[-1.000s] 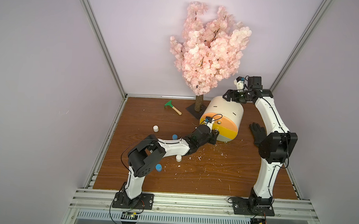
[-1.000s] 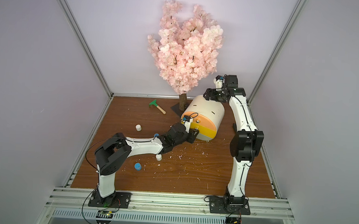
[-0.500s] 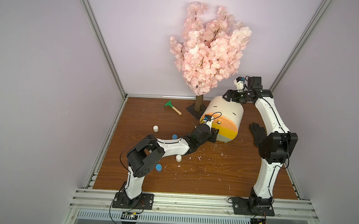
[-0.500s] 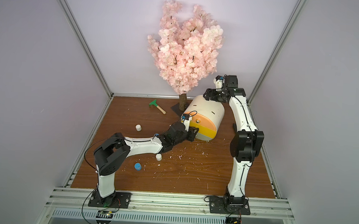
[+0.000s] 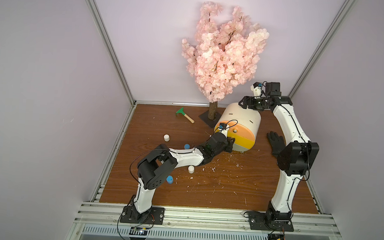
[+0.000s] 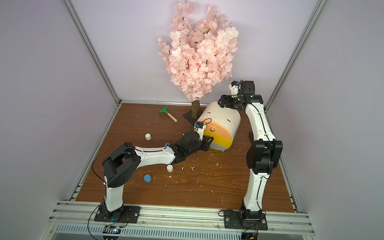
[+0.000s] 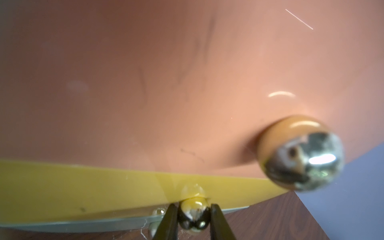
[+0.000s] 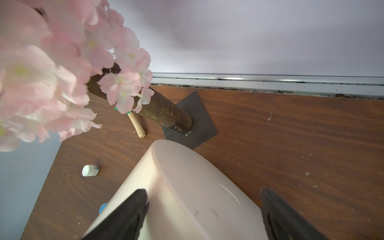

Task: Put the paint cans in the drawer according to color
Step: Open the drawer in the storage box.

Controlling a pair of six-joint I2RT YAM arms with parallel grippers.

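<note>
The drawer cabinet [image 5: 240, 118] lies on its side with peach, yellow and grey fronts facing forward. My left gripper [image 7: 194, 218] is shut on the yellow drawer's metal knob [image 7: 194, 207], low against the front [image 5: 231, 144]. The peach knob [image 7: 301, 155] is free. My right gripper [image 8: 204, 191] stands open astride the cabinet's back rim [image 5: 243, 103], one finger [image 8: 133, 205] touching it. On the floor to the left lie two white paint cans [image 5: 166, 137] [image 5: 191, 169] and two blue paint cans [image 5: 187, 146] [image 5: 170, 180]; the left arm partly hides one blue can.
A pink blossom tree [image 5: 223, 54] on a dark base plate [image 8: 191, 120] stands just behind the cabinet. A green-headed toy tool [image 5: 183, 114] lies at the back left. A black glove [image 5: 275, 142] lies right of the cabinet. White crumbs dot the wooden floor; walls enclose three sides.
The left wrist has edged slightly toward the cabinet front. The right arm and the cans have not moved.
</note>
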